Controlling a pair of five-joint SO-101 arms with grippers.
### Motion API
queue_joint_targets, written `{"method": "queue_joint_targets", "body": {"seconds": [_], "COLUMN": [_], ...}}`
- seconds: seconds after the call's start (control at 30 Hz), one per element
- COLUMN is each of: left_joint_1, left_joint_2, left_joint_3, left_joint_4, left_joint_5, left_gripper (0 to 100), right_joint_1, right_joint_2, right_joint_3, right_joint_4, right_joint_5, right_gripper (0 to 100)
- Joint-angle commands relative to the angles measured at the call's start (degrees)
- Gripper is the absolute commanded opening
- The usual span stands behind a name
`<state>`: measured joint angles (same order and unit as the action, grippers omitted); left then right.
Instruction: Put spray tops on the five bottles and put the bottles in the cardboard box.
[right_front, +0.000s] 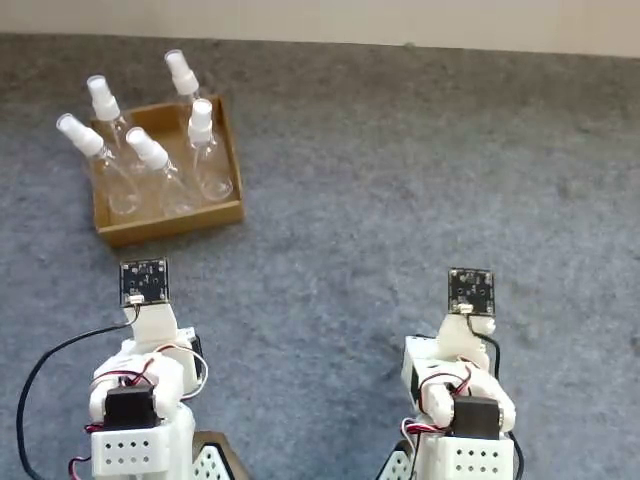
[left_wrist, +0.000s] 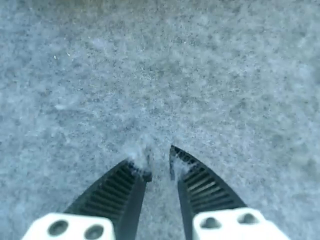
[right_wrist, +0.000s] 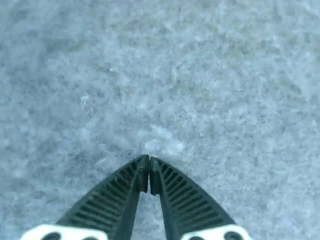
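Cardboard box (right_front: 170, 222) sits far-left on the grey mat (right_front: 420, 170), out ahead of my left arm (right_front: 140, 400). All five bottles (right_front: 212, 172) stand inside it, packed close, most leaning a bit. Each has a white spray top (right_front: 201, 118) on. So by my read the job's done or v. nearly: nothing left to cap, nothing left to box. Next move, if any, is a check that the tops are seated (can't tell from here), otherwise keep both arms clear of the box. Bottles are slim, clear, look empty. My left gripper (left_wrist: 157, 162) hangs over bare mat, fingers a narrow gap apart, nothing btwn them. Right gripper (right_wrist: 149, 170) is also over bare mat, tips pinched together, empty.
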<state>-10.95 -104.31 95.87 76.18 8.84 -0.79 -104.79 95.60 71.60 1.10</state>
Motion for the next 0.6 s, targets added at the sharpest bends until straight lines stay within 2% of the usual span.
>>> {"method": "queue_joint_targets", "body": {"seconds": [0.0, 0.07, 0.23, 0.57], "left_joint_1": [-0.84, -0.40, 6.55, 5.32], "left_joint_2": [-0.84, -0.84, -0.84, -0.84], "left_joint_3": [1.19, 1.19, 1.19, 1.19], "left_joint_4": [0.44, 0.53, 0.35, 0.35], "left_joint_5": [0.53, 0.70, 0.79, 0.53], "left_gripper": [1, 1, 1, 1], "right_joint_1": [0.66, 0.66, 0.66, 0.66], "right_joint_2": [-0.48, -0.48, -0.48, -0.48], "right_joint_3": [9.80, 9.80, 9.80, 9.80], "right_joint_4": [0.22, 0.22, 0.22, 0.22], "right_joint_5": [-1.93, -1.93, -1.93, -1.93], "right_gripper": [0.5, 0.5, 0.5, 0.5]}}
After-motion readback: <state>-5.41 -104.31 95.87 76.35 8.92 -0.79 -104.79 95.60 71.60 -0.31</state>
